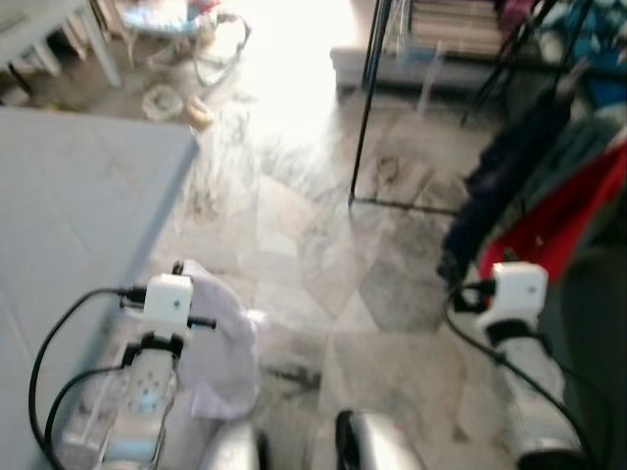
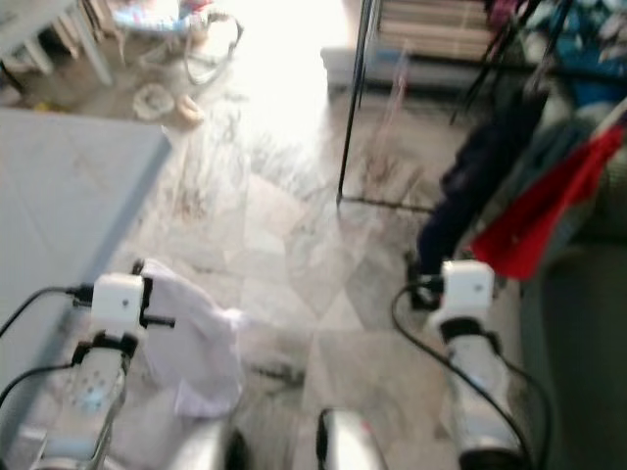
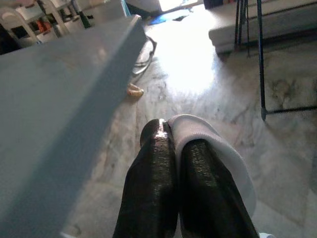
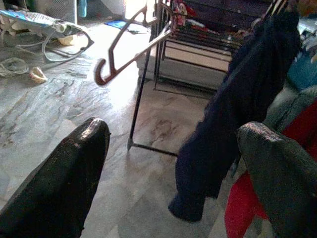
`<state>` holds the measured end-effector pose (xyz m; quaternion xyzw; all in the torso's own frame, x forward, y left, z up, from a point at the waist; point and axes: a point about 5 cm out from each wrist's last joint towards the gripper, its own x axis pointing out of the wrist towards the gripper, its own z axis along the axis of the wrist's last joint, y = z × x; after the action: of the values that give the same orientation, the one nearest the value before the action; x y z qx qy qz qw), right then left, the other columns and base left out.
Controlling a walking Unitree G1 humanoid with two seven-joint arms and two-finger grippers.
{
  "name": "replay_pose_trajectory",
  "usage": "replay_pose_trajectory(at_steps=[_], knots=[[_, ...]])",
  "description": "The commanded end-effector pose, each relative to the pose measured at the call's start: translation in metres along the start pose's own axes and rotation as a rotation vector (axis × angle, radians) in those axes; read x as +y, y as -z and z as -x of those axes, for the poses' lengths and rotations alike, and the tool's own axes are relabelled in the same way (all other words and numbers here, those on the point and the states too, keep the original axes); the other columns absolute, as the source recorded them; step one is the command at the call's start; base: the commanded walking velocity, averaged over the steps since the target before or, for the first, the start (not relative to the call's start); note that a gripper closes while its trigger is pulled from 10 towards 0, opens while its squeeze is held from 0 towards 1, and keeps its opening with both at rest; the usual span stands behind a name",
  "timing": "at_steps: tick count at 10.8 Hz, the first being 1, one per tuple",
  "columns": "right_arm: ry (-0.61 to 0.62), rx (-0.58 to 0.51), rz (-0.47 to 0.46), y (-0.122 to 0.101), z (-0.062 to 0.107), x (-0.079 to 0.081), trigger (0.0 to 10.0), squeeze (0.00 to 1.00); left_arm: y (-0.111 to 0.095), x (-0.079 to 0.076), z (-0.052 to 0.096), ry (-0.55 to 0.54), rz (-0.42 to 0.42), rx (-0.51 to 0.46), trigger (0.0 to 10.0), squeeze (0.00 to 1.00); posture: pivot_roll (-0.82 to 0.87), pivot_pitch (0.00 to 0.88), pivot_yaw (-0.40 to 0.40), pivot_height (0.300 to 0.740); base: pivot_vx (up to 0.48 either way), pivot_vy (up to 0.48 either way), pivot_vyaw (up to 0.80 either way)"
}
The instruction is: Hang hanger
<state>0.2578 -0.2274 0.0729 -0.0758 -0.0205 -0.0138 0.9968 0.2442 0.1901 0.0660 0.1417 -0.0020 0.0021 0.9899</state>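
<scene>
The left gripper (image 3: 171, 183) has its two black fingers pressed nearly together, pinching a fold of white cloth (image 1: 220, 338) that wraps over one fingertip and hangs in a loose bunch below the wrist, just beside the edge of the grey-blue tabletop (image 1: 69, 215). The right gripper (image 4: 173, 178) is spread wide with nothing between its fingers, held out over the marble floor (image 1: 323, 255). Ahead of it a hanger (image 4: 131, 47) hangs tilted in the air, one shoulder end low, close to the black clothes rack (image 4: 148, 74); what holds it up cannot be made out. A dark blue garment (image 4: 233, 109) and a red garment (image 1: 558, 220) hang on the rack's right side. The head views are blurred, and the hanger cannot be picked out there.
</scene>
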Motion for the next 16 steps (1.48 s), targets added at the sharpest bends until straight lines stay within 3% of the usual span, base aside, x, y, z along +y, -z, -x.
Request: replay_pose_trajectory(at_steps=[1, 4, 11, 16], knots=[[-0.022, 0.009, -0.02, 0.001, -0.002, 0.009, 10.0, 0.0, -0.004, 0.005, -0.001, -0.005, -0.008, -0.023, 10.0, 0.0, 0.01, 0.192, -0.018, 0.74, 0.3, 0.375, -0.52], [-0.036, -0.006, -0.042, -0.002, -0.005, 0.022, 10.0, 0.0, -0.014, -0.001, -0.005, 0.03, -0.012, -0.066, 10.0, 0.0, 0.01, 0.19, -0.017, 0.74, 0.391, 0.214, -0.44], [-0.034, -0.032, -0.023, -0.01, -0.011, 0.021, 10.0, 0.0, -0.02, -0.013, -0.005, 0.082, 0.002, -0.088, 10.0, 0.0, 0.01, 0.194, -0.024, 0.74, 0.468, 0.0, 0.0], [0.019, -0.13, 0.081, -0.032, -0.023, 0.014, 10.0, 0.0, -0.02, -0.017, -0.005, 0.082, 0.025, -0.08, 10.0, 0.0, 0.01, 0.195, -0.03, 0.74, 0.148, 0.0, 0.0]])
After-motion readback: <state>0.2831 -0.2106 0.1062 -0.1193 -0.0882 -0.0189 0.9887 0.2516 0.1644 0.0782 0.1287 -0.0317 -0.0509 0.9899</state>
